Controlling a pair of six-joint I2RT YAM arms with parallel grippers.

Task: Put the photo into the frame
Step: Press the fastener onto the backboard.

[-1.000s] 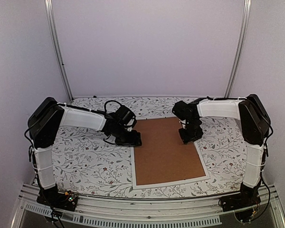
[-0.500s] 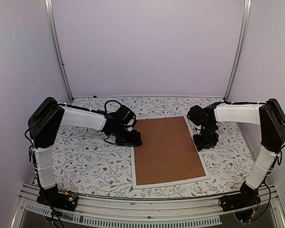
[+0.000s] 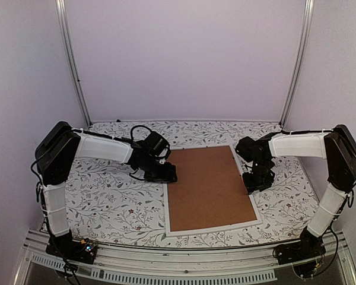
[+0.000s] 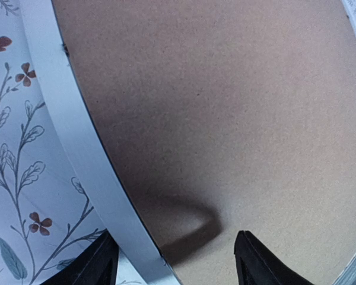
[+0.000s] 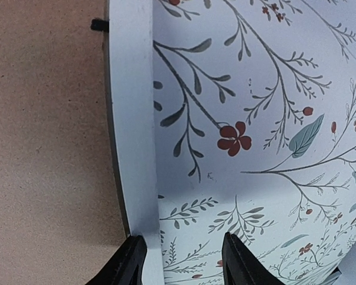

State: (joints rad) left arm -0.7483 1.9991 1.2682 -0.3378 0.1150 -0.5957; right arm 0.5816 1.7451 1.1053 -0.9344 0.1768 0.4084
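Note:
The frame (image 3: 213,229) lies flat on the table, its thin white rim around a plain brown backing board (image 3: 207,187). The photo is hidden. My left gripper (image 3: 169,176) is open at the frame's left edge. In the left wrist view (image 4: 175,261) it straddles the white rim (image 4: 77,148), with one finger over the cloth and the other over the board (image 4: 225,107). My right gripper (image 3: 255,183) is open and empty at the frame's right edge. In the right wrist view (image 5: 178,261) one finger is at the rim (image 5: 130,119) and the other over the cloth.
A white tablecloth with a floral print (image 3: 107,202) covers the table on both sides of the frame. Plain walls and two metal posts (image 3: 71,65) close the back. A small black clip (image 5: 98,25) sticks out at the rim.
My right arm has swung from over the board's far edge to the right and nearer, onto the frame's right rim. The left arm has not moved.

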